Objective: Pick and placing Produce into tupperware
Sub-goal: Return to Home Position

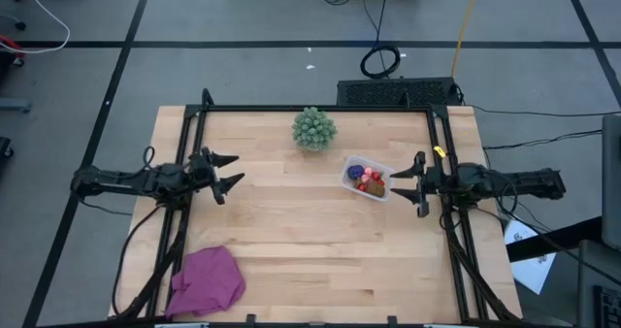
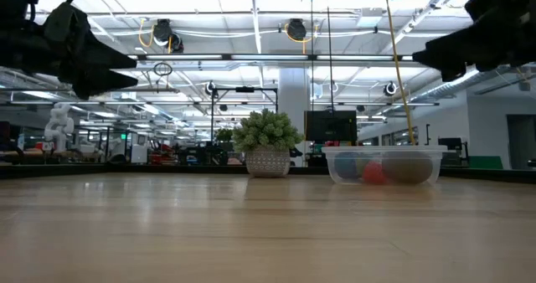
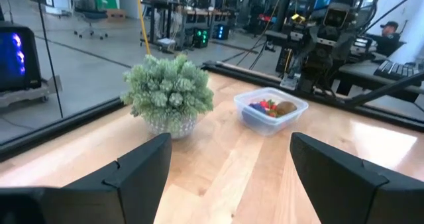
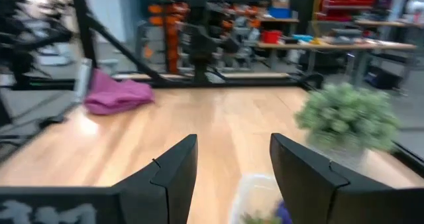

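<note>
The clear tupperware stands on the table right of centre, also in the left wrist view and the low view. Inside it lies the produce: red berries, a brown oval and a purple cluster. My left gripper hangs open over the table's left side, fingers level and pointing right. My right gripper hangs open just right of the tupperware, level, pointing left, with nothing between its fingers.
A green spiky ball plant in a small pot stands at the far middle of the table. A magenta cloth lies at the near left corner. A black frame runs along the table's far and side edges.
</note>
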{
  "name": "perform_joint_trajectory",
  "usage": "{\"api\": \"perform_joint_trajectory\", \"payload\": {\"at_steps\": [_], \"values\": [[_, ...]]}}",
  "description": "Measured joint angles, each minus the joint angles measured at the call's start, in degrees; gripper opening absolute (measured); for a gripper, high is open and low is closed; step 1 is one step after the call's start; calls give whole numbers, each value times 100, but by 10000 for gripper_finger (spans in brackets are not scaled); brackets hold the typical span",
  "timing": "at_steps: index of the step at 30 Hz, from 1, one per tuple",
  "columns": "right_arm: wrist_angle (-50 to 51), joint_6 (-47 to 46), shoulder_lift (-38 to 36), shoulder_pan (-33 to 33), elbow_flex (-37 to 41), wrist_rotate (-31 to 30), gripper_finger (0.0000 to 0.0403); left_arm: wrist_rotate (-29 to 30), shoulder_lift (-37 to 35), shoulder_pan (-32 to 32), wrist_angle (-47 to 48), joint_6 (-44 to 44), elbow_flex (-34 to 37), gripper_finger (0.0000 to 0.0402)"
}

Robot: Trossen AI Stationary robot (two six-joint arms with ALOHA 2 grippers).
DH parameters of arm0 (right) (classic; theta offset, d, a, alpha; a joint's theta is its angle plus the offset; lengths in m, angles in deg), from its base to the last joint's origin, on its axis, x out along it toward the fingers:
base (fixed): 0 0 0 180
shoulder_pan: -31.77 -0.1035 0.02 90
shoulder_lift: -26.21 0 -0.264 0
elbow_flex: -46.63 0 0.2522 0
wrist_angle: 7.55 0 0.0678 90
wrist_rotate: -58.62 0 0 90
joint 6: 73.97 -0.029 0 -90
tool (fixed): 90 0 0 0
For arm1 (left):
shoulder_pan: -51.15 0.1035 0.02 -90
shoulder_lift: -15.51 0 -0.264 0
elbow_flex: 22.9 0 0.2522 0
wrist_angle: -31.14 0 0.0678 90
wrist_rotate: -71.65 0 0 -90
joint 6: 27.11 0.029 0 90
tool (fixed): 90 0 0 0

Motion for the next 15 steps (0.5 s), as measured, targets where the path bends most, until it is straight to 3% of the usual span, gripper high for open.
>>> {"api": "perform_joint_trajectory", "payload": {"at_steps": [2, 7, 15], "values": [[74, -9, 2, 236, 0, 27, 183, 0, 85, 0, 0, -77, 0, 312], [66, 138, 0, 545, 0, 749, 183, -3, 170, 0, -13, -137, 0, 312], [-318, 289, 4, 562, 359, 735, 183, 4, 174, 0, -156, -54, 2, 312]]}}
